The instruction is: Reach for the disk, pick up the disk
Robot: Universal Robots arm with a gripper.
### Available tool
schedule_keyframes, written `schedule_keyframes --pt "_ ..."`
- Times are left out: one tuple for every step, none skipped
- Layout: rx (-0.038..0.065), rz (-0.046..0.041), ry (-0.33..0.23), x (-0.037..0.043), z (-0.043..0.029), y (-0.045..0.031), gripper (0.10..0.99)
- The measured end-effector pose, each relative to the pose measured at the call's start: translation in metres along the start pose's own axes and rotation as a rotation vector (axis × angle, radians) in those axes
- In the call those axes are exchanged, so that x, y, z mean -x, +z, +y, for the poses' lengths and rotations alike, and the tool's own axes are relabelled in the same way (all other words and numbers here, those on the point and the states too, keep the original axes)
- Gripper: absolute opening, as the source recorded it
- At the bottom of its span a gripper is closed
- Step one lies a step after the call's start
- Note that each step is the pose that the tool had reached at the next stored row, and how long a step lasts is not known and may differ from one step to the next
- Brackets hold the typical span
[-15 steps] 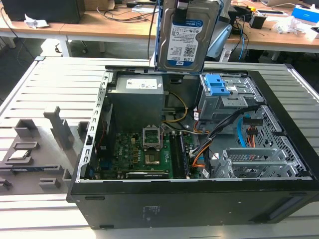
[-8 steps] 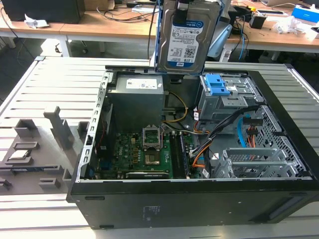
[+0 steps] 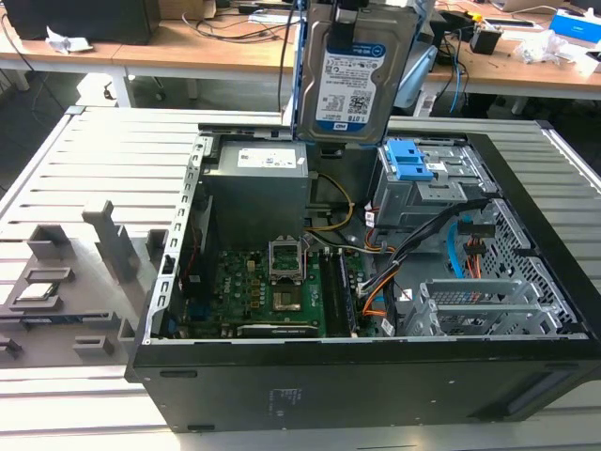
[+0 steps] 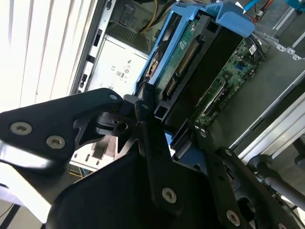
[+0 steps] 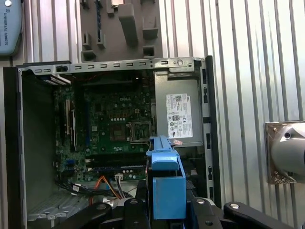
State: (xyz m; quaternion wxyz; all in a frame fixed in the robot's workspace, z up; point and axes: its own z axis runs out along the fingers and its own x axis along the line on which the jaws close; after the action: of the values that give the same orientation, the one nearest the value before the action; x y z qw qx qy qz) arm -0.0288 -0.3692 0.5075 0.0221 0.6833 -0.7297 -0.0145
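Subject: the disk (image 3: pixel 349 85), a flat rectangular silver hard drive with a white-and-blue barcode label and a bright blue plastic carrier frame. In the exterior view it hangs upright in the air, label facing the camera, clear of the case below and above its rear half.

The black two-fingered gripper (image 4: pixel 167 119) is clenched on the disk. In the second wrist view its fingers (image 4: pixel 143 119) press on opposite sides of the blue frame, and the drive's green circuit-board face (image 4: pixel 190 52) is turned to that camera. In the first wrist view the blue frame edge (image 5: pixel 166 186) sits between the finger bases.

Below: an open black computer tower case (image 3: pixel 282 395) lying on its side. Inside are a green motherboard (image 3: pixel 272 291), a grey power supply box with a white label (image 3: pixel 258 183), and a metal drive cage with small blue latches (image 3: pixel 410 160).

The case rests on a ribbed grey metal table (image 3: pixel 103 160). A grey plastic fixture block (image 3: pixel 108 244) stands on the table at the exterior view's left, near the case. Wooden desks (image 3: pixel 216 56) stand behind.
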Motion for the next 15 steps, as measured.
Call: schedule_keyframes --pt "0.0 -0.0001 0.0 -0.0009 0.0 0.0 0.369" --pt "0.0 0.0 0.0 -0.0026 -0.0002 0.0 0.369" --pt "0.0 0.0 0.0 -0.004 -0.0003 0.0 0.369" --pt "0.0 0.0 0.0 -0.0057 -0.0004 0.0001 0.369" --pt "0.0 0.0 0.0 -0.0073 -0.0005 0.0001 0.369" --pt "0.0 -0.0001 0.0 -0.0083 -0.0005 0.0001 0.369" --pt "0.0 0.0 0.0 -0.0091 -0.0006 0.0001 0.369" --pt "0.0 -0.0001 0.0 -0.011 -0.0007 0.0001 0.369" --pt "0.0 0.0 0.0 -0.0126 -0.0008 0.0001 0.369" --pt "0.0 -0.0001 0.0 -0.0138 -0.0009 0.0001 0.369" --pt "0.0 0.0 0.0 -0.0145 -0.0009 0.0001 0.369" --pt "0.0 0.0 0.0 -0.0156 -0.001 0.0001 0.369" --pt "0.0 0.0 0.0 -0.017 -0.0011 0.0001 0.369" --pt "0.0 -0.0001 0.0 -0.0184 -0.0012 0.0002 0.369" --pt "0.0 -0.0001 0.0 -0.0196 -0.0013 0.0002 0.369"
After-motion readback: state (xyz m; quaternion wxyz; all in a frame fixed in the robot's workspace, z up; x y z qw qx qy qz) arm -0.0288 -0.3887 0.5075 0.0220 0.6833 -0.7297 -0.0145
